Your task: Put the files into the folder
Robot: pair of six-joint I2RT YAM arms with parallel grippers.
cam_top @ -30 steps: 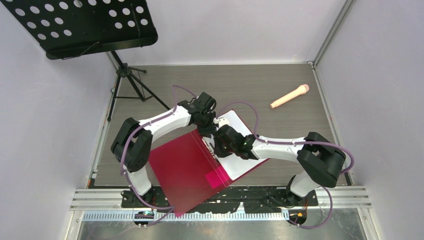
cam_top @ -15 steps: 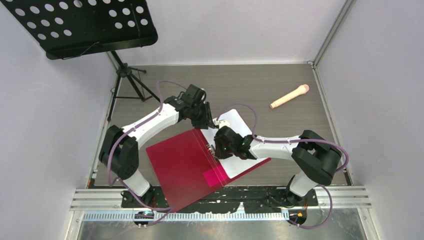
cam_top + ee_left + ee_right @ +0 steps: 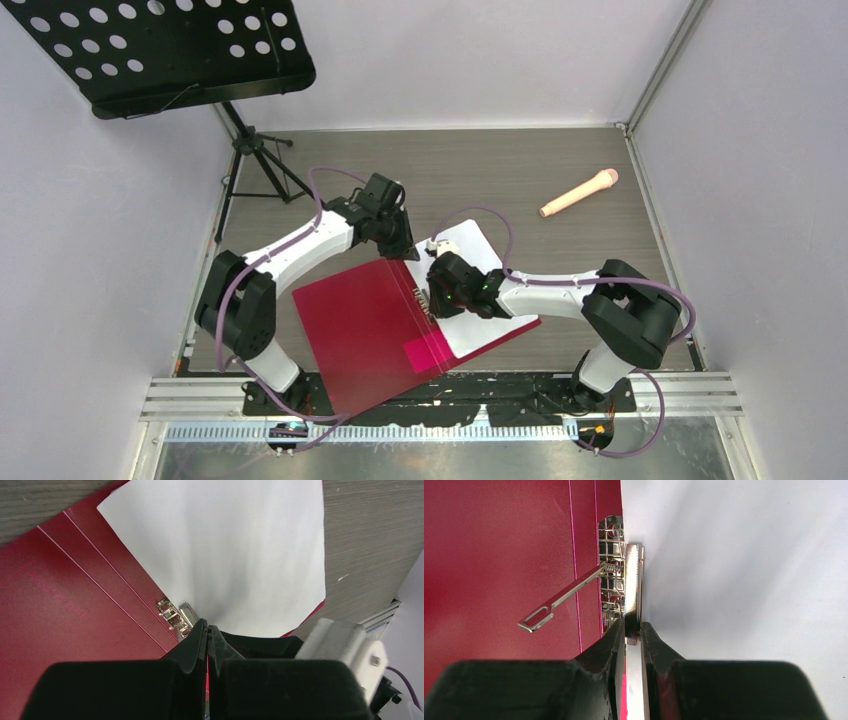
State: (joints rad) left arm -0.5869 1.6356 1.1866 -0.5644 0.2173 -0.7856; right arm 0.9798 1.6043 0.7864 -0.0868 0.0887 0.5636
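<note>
The dark-red folder (image 3: 365, 325) lies open on the table, its left cover (image 3: 499, 555) spread flat. The white files (image 3: 478, 290) rest on its right half and fill much of both wrist views (image 3: 225, 550) (image 3: 744, 570). My right gripper (image 3: 433, 291) sits at the spine, its jaws shut on the metal clip (image 3: 631, 580), whose lever (image 3: 559, 600) sticks out over the red cover. My left gripper (image 3: 404, 246) hovers by the folder's far edge near the spine, jaws shut with nothing between them (image 3: 208, 628); the clip (image 3: 175, 615) shows just beyond its tips.
A pink patch (image 3: 428, 352) marks the folder near its front edge. A beige microphone (image 3: 580, 192) lies at the back right. A black music stand (image 3: 160, 50) on tripod legs (image 3: 265, 165) occupies the back left. Walls close in both sides.
My left gripper drew back to the left from the spine and its jaws closed. The red cover settled flatter and shifted left. The right gripper kept its hold on the clip.
</note>
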